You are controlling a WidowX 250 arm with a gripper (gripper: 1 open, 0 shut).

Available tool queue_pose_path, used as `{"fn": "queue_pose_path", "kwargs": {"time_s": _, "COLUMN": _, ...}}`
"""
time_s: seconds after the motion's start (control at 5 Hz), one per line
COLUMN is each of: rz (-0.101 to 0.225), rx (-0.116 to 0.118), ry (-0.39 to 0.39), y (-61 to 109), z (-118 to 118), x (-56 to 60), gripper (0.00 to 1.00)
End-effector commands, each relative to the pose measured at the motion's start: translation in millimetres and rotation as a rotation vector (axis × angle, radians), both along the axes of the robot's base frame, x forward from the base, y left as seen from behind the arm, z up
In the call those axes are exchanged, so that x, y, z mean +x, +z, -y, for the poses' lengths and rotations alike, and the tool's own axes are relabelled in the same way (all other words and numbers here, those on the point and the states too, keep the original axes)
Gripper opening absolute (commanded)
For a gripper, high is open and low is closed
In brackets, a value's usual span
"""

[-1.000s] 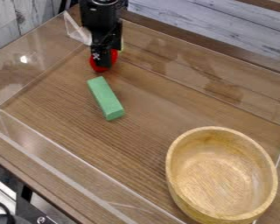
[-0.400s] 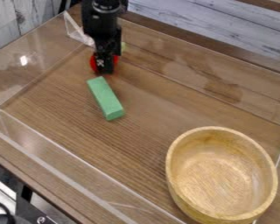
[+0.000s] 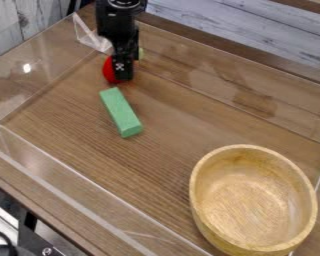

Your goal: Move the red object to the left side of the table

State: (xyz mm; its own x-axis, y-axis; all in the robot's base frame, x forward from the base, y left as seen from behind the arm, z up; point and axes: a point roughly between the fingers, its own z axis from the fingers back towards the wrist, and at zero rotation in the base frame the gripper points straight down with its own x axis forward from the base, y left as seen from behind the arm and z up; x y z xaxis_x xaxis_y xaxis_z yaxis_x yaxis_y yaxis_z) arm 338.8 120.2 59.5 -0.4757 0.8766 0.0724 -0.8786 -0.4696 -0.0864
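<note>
The red object (image 3: 113,70) lies on the brown wood-grain table (image 3: 216,110) near its far left part. Most of it is covered by my black gripper (image 3: 120,66), which points straight down over it. The jaws are together at the right side of the red object, low at the tabletop. Whether the fingers touch the object cannot be told from this view.
A green rectangular block (image 3: 120,111) lies just in front of the gripper. A round light wooden bowl (image 3: 254,199) sits at the front right. Low clear acrylic walls (image 3: 29,75) edge the table, and a pale plank wall runs behind it.
The gripper has shifted slightly to the right across the red object. The block and the bowl have not moved.
</note>
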Motion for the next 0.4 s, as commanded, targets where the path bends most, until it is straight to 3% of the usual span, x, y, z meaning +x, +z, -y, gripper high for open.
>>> {"fn": "queue_pose_path", "kwargs": {"time_s": 0.0, "rz": 0.066, "rx": 0.017, "ry": 0.021, "y": 26.2, "z": 7.1, "x": 6.3, "gripper": 1.0}}
{"fn": "queue_pose_path", "kwargs": {"time_s": 0.2, "rz": 0.063, "rx": 0.015, "ry": 0.041, "y": 25.8, "z": 14.2, "x": 4.9, "gripper": 1.0}}
